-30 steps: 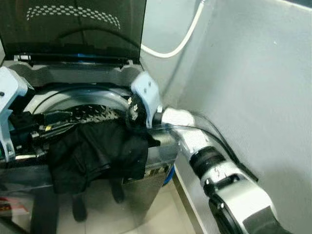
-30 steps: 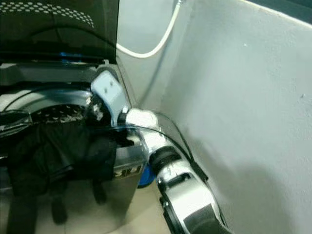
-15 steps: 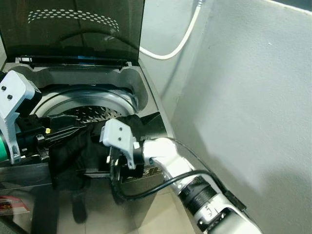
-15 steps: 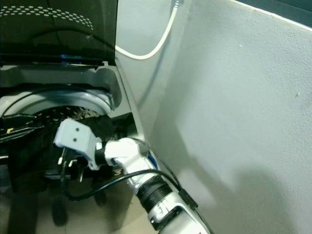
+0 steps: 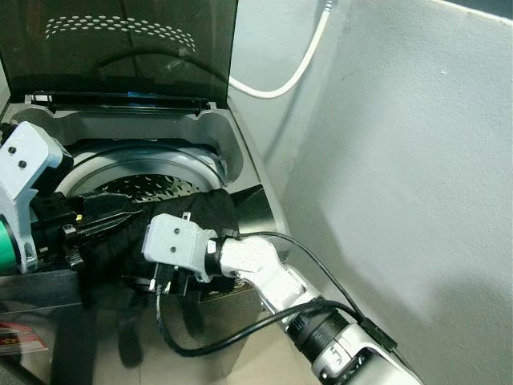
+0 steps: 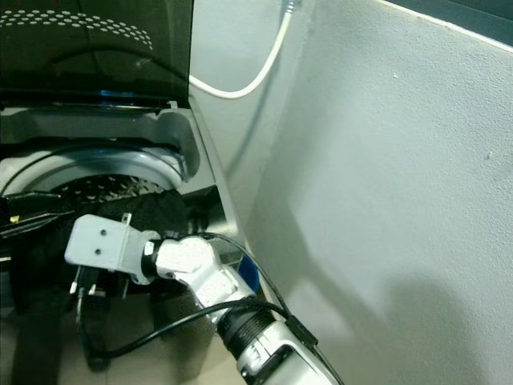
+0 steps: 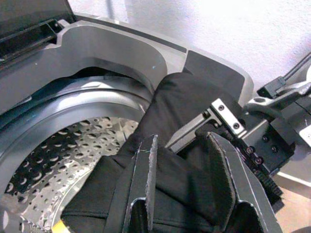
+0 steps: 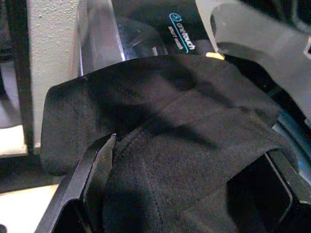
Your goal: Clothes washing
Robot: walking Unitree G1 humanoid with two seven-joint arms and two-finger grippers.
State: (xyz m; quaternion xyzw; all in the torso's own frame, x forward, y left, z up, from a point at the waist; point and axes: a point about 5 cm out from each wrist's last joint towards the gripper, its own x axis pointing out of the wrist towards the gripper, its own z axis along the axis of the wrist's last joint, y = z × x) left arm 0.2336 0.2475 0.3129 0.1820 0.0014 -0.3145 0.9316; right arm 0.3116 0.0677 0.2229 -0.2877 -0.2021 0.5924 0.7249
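Observation:
A black garment (image 5: 200, 212) lies draped over the front rim of the top-loading washer (image 5: 240, 160), partly inside the perforated drum (image 5: 144, 186) and partly hanging down the front. My left gripper (image 5: 120, 220) reaches over the drum from the left and is open over the black garment (image 7: 180, 111). The right gripper (image 5: 172, 282) hangs in front of the washer, fingers pointing nearly level at the hanging cloth. In the right wrist view the right gripper (image 8: 192, 145) is wide open and the black garment (image 8: 184, 116) bulges between its fingers.
The washer's dark lid (image 5: 120, 48) stands open at the back. A grey wall (image 5: 417, 160) runs close along the right, with a white hose (image 5: 288, 72) behind the machine. Pale floor tiles (image 5: 264, 353) show below, and my right arm's black cable (image 5: 240, 333) loops there.
My right arm swung from the washer's right rim down and left to its front, over the hanging cloth. The left gripper kept its place. The camera shifted slightly.

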